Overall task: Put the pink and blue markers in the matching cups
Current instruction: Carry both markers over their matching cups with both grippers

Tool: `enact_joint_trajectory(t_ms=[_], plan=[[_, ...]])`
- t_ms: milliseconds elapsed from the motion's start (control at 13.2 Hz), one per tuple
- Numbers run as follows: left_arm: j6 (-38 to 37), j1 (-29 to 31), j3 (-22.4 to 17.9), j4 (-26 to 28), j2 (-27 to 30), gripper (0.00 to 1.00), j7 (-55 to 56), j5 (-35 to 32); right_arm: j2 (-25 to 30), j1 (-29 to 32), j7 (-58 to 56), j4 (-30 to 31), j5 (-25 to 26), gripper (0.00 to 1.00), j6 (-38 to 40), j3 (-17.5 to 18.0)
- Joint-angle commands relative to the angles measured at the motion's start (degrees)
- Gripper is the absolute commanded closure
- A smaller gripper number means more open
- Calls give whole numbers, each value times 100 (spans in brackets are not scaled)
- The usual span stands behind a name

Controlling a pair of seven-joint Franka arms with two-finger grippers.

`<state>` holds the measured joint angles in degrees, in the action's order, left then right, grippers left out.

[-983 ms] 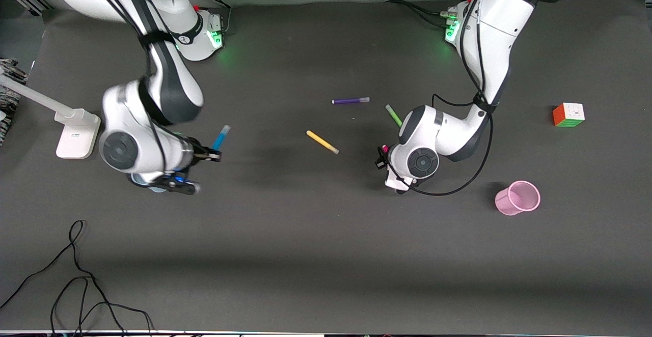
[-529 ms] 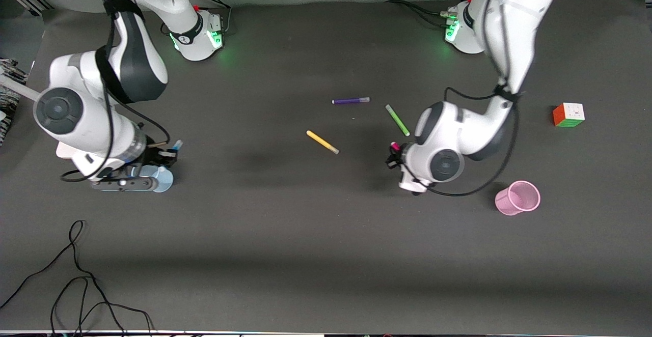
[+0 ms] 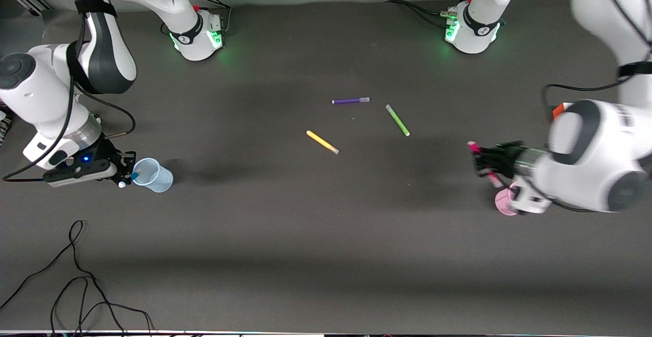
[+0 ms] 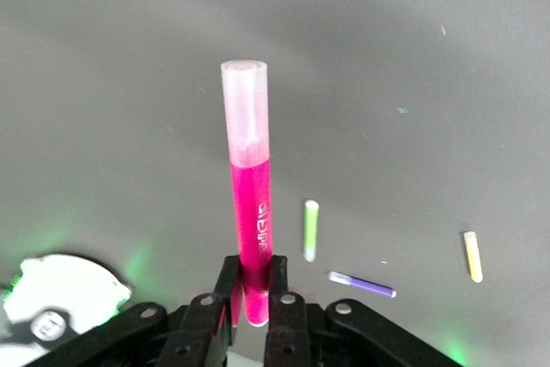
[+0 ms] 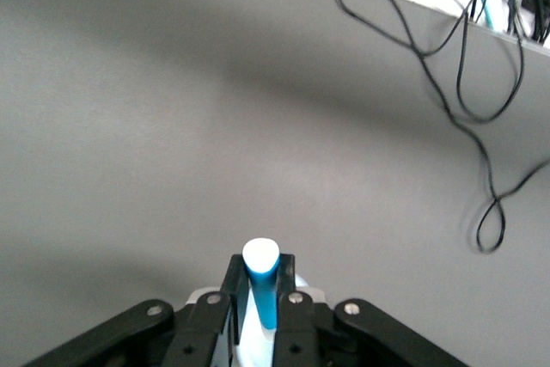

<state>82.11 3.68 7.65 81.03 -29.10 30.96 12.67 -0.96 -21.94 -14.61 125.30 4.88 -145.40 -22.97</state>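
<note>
Right tool [image 3: 128,175] grips the blue marker [image 5: 260,285] high above the table, on its way to the blue cup; left tool [image 3: 484,162] grips the pink marker [image 4: 249,212] high up, on its way to the pink cup [image 3: 504,202].

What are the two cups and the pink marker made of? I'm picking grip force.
Blue cup and pink cup: probably thin translucent plastic, since the table shows through the blue one. Pink marker in the left gripper: glossy plastic barrel, frosted cap.
</note>
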Motion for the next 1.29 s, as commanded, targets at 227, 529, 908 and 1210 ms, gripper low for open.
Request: enact_joint_trajectory(t_ms=[227,529,908,1210], plan=[[-187,984,87,-175,-754,100,-1328,366,377,-83,-359,1232,110,100,-1289,-331],[-143,1284,87,-175,-1036,100,-1576,614,360,-83,-359,1715,92,100,-1815,-463],[-117,1311,87,-623,-1432,100,-1848,614,255,-83,-341,1761,74,20,-1922,-472],[-134,1328,87,-685,-1467,100,-1901,614,254,-91,-280,1708,74,0,-1817,-472]])
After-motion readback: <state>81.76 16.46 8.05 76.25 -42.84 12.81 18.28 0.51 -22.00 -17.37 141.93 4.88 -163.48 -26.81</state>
